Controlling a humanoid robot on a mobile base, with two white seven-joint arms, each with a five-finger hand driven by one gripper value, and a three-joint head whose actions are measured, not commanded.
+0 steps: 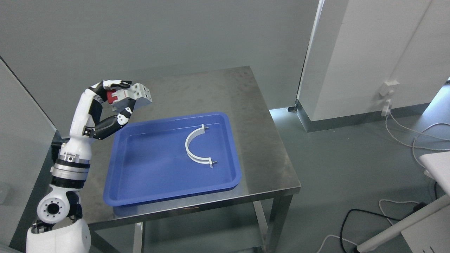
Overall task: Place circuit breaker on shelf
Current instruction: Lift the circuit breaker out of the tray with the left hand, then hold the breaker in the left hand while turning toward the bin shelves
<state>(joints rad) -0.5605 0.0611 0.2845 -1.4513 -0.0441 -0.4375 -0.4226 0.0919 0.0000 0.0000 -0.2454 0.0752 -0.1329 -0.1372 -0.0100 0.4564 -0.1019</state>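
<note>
My left hand point(117, 98) is raised above the far left part of the steel table point(218, 91). Its fingers are curled around a grey circuit breaker point(135, 96) with a red part on its left end. The breaker is held in the air, just beyond the far left corner of the blue tray point(140, 189). The left arm comes up from the lower left of the picture. No shelf shows above the table. My right arm is out of view.
A white curved bracket point(195, 147) lies in the blue tray. A lower shelf point(211, 242) shows under the table top. White wall panels stand at the right. Cables point(404, 133) lie on the floor at the right, beside a white object's edge point(437, 165).
</note>
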